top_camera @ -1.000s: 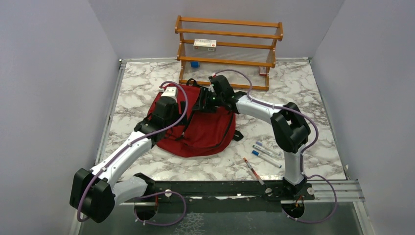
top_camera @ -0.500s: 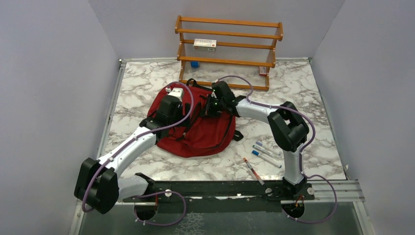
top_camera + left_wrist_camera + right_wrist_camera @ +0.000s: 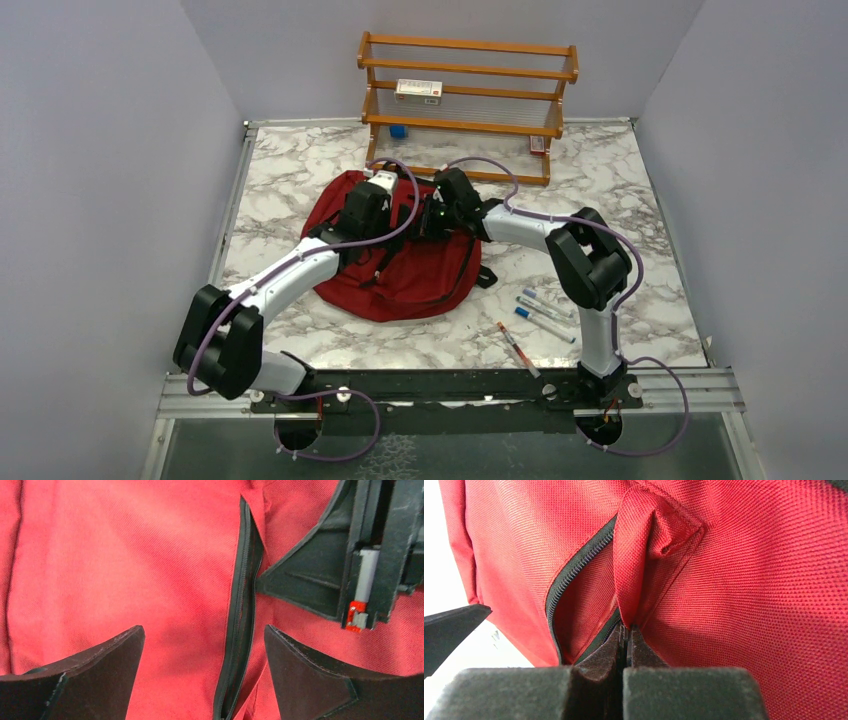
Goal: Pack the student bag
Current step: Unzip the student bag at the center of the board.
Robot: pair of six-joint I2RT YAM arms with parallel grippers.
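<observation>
The student bag [image 3: 425, 285] lies flat on the marble table, dark red with black straps and zipper trim. My left gripper [image 3: 392, 205] hovers open just above its upper part. In the left wrist view, red cloth [image 3: 125, 570] and the black zipper [image 3: 242, 620] lie between my spread left gripper [image 3: 205, 645]; nothing is held. My right gripper [image 3: 425, 215] meets the bag from the right. In the right wrist view my right gripper [image 3: 626, 630] is shut on a raised fold of red fabric [image 3: 639, 555] beside a partly open zipper [image 3: 574, 565].
A wooden rack [image 3: 465, 100] stands at the back with a white box [image 3: 418, 90] on a shelf and a small blue item [image 3: 398, 131] below. Several pens [image 3: 545, 310] and a red-tipped pen [image 3: 515, 345] lie right of the bag. Grey walls enclose the table.
My left arm has reached further right across the bag towards the right gripper, and its jaws have spread wider. My right gripper has closed onto the bag's fabric fold.
</observation>
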